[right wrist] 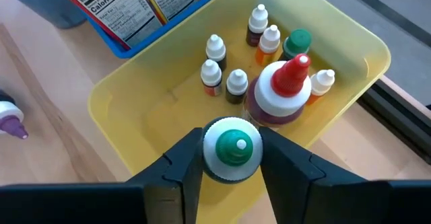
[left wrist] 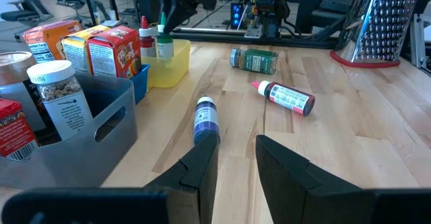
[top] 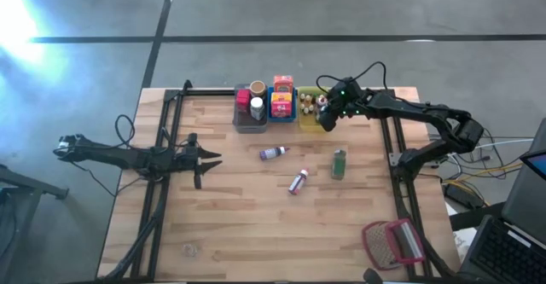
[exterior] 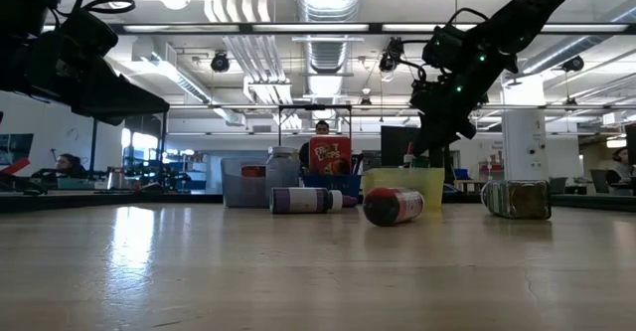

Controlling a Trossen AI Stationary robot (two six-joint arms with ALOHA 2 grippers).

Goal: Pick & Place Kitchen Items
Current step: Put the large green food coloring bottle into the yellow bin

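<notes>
The left hand (top: 210,159) hovers low near the left edge of the wooden table (top: 239,233), its fingers a little apart and holding nothing. Near the table's middle lie a purple-capped small bottle (top: 273,153), a red bottle with pink cap (top: 299,182) and a green jar (top: 339,163). At the far edge, the right hand (right wrist: 232,158) is clenched on a small bottle with green and white cap (right wrist: 233,148) over the yellow plastic bin (right wrist: 350,42), where other tiny bottles stand.
</notes>
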